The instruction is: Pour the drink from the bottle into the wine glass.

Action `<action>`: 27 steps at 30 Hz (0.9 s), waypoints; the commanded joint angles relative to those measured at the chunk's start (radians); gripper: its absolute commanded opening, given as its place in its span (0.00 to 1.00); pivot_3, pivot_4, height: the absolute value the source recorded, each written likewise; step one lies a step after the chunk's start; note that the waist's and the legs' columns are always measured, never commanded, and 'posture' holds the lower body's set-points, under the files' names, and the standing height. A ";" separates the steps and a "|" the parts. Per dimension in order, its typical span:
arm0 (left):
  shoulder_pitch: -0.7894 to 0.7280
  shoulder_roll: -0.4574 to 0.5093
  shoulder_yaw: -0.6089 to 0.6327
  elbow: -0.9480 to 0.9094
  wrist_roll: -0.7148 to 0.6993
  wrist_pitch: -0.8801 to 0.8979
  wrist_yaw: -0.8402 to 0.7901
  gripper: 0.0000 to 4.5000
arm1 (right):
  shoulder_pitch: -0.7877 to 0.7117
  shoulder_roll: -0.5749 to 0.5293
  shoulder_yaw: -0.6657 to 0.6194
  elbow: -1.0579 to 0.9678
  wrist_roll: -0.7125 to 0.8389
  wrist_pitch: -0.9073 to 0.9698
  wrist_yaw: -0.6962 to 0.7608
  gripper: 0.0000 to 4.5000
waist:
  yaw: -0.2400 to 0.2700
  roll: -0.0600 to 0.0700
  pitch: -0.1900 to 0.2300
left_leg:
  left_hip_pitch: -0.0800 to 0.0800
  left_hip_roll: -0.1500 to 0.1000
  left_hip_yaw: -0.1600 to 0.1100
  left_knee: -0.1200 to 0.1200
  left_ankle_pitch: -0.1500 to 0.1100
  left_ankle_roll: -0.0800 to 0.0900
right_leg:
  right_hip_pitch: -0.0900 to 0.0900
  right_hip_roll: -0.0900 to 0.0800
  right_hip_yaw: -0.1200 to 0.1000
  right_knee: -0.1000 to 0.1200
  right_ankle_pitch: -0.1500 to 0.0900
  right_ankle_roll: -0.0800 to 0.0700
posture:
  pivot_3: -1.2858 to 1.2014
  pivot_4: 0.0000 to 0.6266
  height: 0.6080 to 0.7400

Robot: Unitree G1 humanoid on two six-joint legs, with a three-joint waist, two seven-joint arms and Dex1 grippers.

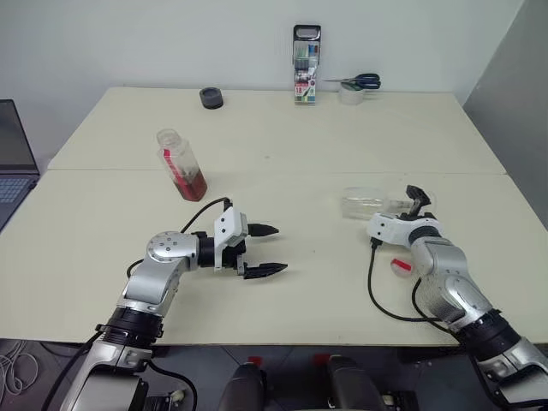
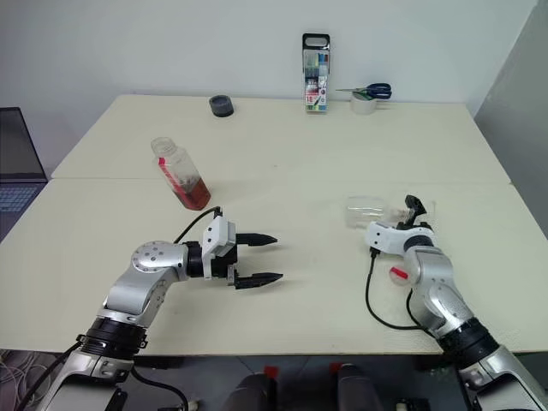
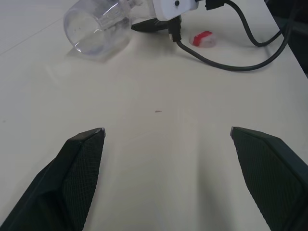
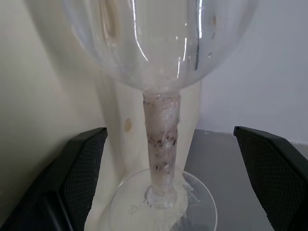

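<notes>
The glass (image 1: pixel 366 204) lies tipped over; the right gripper (image 1: pixel 417 204) straddles its stem, apparently untouching, unclenched. The left gripper (image 1: pixel 265 250) gapes empty.

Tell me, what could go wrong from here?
The wine glass lies on its side; the open right gripper straddles its stem and might roll it away or snap it. The bottle stands uncapped with its red cap lying elsewhere, so the open left gripper could knock it and spill the drink.
</notes>
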State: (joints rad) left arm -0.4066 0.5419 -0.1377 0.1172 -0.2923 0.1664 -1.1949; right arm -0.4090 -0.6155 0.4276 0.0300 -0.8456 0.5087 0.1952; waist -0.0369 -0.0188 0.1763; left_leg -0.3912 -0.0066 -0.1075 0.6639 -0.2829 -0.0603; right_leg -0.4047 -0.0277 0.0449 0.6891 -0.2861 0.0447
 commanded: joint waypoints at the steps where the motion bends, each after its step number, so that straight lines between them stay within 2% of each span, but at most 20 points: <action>1: -0.022 -0.011 0.003 -0.019 -0.003 -0.010 0.010 1.00 | -0.018 0.014 -0.024 0.059 -0.011 -0.042 -0.045 0.92 | 0.000 0.000 0.000 | 0.000 0.000 0.000 0.000 0.000 0.000 | 0.000 0.000 0.000 0.000 0.000 0.000 | 0.52 0.24 1.00; 3: -0.024 -0.013 0.003 -0.023 -0.003 -0.006 0.017 1.00 | -0.025 0.018 -0.030 0.076 -0.012 -0.056 -0.056 0.80 | -0.001 0.000 0.000 | 0.000 0.000 0.000 0.000 0.000 0.000 | 0.000 0.000 0.000 0.000 0.000 0.000 | 0.52 0.24 1.00; 12: -0.012 -0.021 0.024 -0.054 -0.014 0.032 0.066 1.00 | -0.035 0.044 -0.064 0.069 -0.012 -0.077 -0.071 0.09 | -0.005 0.000 0.000 | 0.000 0.000 0.000 0.000 0.000 0.000 | 0.000 0.000 0.000 0.000 0.000 0.000 | 0.52 0.24 1.00; 13: -0.008 -0.024 0.038 -0.061 -0.024 0.050 0.087 1.00 | -0.036 0.048 -0.074 0.053 -0.011 -0.075 -0.076 0.03 | -0.005 0.000 0.000 | 0.000 0.000 0.000 0.000 0.000 0.000 | 0.000 0.000 0.000 0.000 0.000 0.000 | 0.52 0.24 1.00; 17: 0.020 -0.018 0.093 -0.098 -0.056 0.116 0.157 1.00 | -0.044 0.096 -0.149 -0.041 0.046 -0.077 -0.094 0.03 | -0.009 0.000 0.000 | 0.000 0.000 0.000 0.000 0.000 0.000 | -0.001 0.000 0.000 0.001 0.000 0.000 | 0.52 0.24 1.00; 21: 0.045 0.004 0.141 -0.141 -0.082 0.183 0.196 1.00 | -0.070 0.308 -0.296 -0.115 0.282 -0.076 -0.097 0.03 | -0.023 0.000 0.000 | 0.000 0.001 0.000 -0.001 0.000 0.000 | -0.001 0.001 0.000 0.001 0.000 0.000 | 0.52 0.24 1.00; 23: 0.046 0.017 0.154 -0.158 -0.092 0.207 0.203 1.00 | -0.077 0.442 -0.381 -0.094 0.478 -0.145 -0.081 0.03 | -0.022 0.000 0.000 | 0.000 0.002 -0.001 -0.001 0.000 0.000 | -0.001 0.001 0.000 0.002 0.000 0.000 | 0.52 0.24 1.00; 27: 0.038 0.048 0.172 -0.186 -0.115 0.250 0.195 1.00 | -0.094 0.564 -0.385 -0.022 0.620 -0.154 -0.027 0.03 | -0.021 0.001 0.000 | 0.000 0.000 -0.001 -0.001 0.000 0.000 | -0.001 0.000 0.000 0.002 0.000 0.000 | 0.52 0.24 1.00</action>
State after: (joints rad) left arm -0.3582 0.5722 0.0102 -0.0227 -0.3812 0.4044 -0.9938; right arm -0.4827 -0.0710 0.0619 0.0073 -0.2899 0.3792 0.1532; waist -0.0574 -0.0183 0.1767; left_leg -0.3911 -0.0068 -0.1087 0.6626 -0.2829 -0.0605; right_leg -0.4055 -0.0280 0.0451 0.6909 -0.2859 0.0443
